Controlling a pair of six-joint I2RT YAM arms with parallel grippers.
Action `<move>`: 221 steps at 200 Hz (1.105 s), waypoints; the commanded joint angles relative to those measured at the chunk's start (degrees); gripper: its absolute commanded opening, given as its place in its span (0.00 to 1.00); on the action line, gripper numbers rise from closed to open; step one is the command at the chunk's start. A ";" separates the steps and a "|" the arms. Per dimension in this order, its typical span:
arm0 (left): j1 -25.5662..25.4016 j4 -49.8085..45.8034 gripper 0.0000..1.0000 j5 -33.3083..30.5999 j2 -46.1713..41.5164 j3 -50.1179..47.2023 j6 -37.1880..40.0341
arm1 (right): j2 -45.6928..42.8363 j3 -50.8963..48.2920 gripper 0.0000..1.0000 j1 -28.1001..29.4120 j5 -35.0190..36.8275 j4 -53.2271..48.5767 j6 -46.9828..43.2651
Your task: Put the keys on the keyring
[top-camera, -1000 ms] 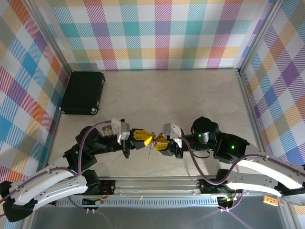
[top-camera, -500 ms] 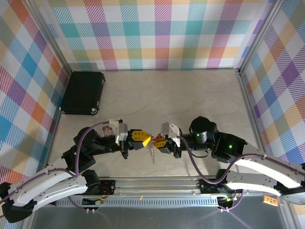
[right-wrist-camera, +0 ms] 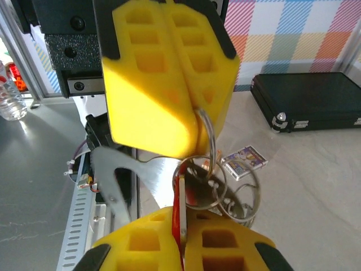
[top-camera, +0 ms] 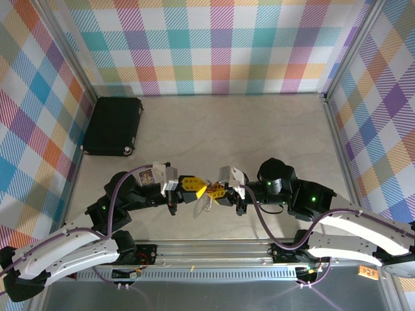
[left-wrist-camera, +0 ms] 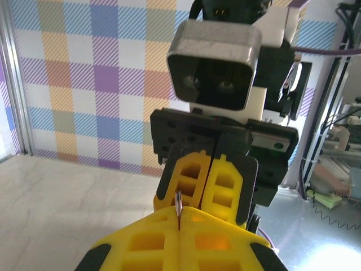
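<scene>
Both arms meet nose to nose over the near edge of the tabletop (top-camera: pixel 259 129), about midway along. Left gripper (top-camera: pixel 198 189) has its jaws clamped on the keyring (right-wrist-camera: pixel 212 148), silver bits dangling below. Right gripper (top-camera: pixel 212 190) has its jaws pinched tight on the red key (right-wrist-camera: pixel 178 199), right against the ring loops. Black case (top-camera: pixel 114 125) sits by the far-left corner.

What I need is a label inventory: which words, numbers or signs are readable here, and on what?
Nothing reads legibly.
Small printed card: print too small.
Orange tag at the near edge: blurred.
Bottle label: blurred.
</scene>
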 commanded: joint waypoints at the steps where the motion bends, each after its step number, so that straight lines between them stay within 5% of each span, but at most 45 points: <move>1: -0.02 -1.19 0.00 -0.32 0.11 1.85 1.84 | 0.15 2.43 0.00 0.12 1.60 -0.02 -1.53; 221: -0.02 -13.81 0.00 -4.70 1.46 2.90 8.30 | 2.08 4.53 0.00 -0.41 10.43 -5.18 -3.92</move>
